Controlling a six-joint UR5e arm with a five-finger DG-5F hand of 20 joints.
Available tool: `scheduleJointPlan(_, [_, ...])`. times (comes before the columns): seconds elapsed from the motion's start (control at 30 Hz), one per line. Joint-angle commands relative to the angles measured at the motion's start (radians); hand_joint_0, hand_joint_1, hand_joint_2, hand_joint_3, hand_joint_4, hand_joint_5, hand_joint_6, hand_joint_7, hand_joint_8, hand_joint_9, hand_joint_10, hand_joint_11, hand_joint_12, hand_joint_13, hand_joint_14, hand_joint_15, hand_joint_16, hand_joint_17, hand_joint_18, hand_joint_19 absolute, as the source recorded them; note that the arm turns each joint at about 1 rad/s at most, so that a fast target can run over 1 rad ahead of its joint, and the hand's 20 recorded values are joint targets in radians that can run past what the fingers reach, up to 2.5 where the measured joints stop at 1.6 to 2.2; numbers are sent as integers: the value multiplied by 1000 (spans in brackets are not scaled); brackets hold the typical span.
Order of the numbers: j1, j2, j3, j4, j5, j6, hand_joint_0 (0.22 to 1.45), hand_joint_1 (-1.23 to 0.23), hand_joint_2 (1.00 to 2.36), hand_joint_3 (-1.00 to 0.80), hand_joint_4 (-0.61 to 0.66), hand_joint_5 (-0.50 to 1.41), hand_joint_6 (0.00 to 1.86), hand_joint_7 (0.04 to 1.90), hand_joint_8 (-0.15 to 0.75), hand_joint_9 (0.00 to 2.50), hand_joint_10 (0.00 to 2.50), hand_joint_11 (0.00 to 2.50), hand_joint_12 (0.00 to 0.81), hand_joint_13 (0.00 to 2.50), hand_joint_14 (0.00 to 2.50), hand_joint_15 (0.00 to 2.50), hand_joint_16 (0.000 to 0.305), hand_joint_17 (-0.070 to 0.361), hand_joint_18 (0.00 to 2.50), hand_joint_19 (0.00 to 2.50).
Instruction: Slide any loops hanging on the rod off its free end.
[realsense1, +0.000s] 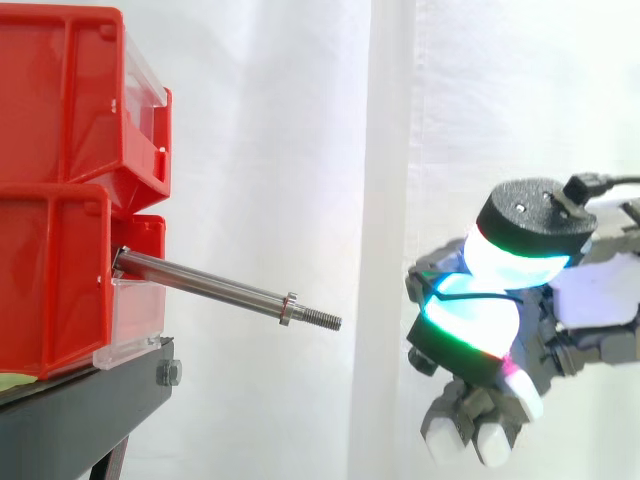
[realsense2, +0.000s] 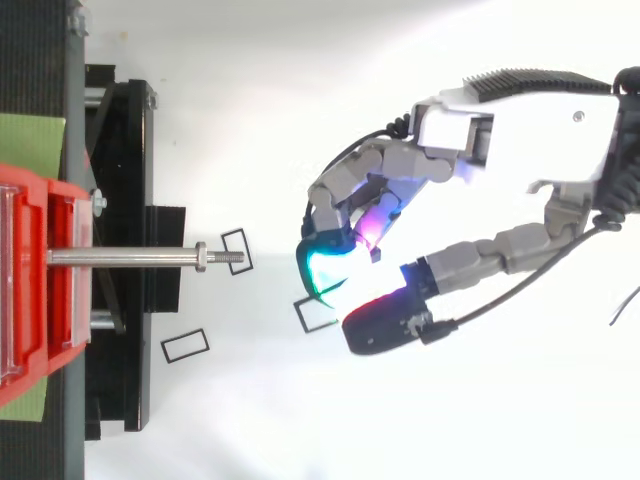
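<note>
While my hand (realsense1: 500, 330) hangs in open air well apart from the free end, the plain steel rod (realsense1: 210, 285) juts from the lower red plastic bin (realsense1: 50, 280), sloping slightly down, with a nut and a threaded tip at its outer end. From above, three thin black rectangular loops (realsense2: 185, 345) show on the white ground: one just beside the rod tip, one near the black metal stand (realsense2: 120, 200), one at my hand's edge. Whether my hand grips that loop, I cannot tell.

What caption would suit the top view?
Rod juts from red bin with nothing on it; three black loops off it near its free end; hand beyond the tip.
</note>
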Motion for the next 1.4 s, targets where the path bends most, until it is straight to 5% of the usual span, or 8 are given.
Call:
scheduleJointPlan(0.0, [1, 0, -44, 86, 34, 72, 619, -793, 1020, -33, -114, -163, 916, 1066, 310, 974, 13, 680, 319, 610, 9, 284, 47, 107, 630, 457])
scheduleJointPlan(0.27, [9, -1, -96, 137, 32, 95, 612, -795, 1015, -47, -54, -157, 906, 1066, 316, 983, 13, 670, 326, 610, 9, 270, 49, 110, 631, 454])
scheduleJointPlan(0.57, [12, 0, -97, 143, 37, 85, 566, -645, 1012, -266, 74, -153, 872, 1103, 312, 958, 14, 661, 313, 580, 9, 281, 46, 103, 566, 474])
scheduleJointPlan(1.37, [15, 0, -99, 146, 34, 85, 573, -538, 1006, -113, 91, -143, 874, 1082, 353, 966, 9, 633, 339, 568, 7, 235, 53, 118, 557, 436])
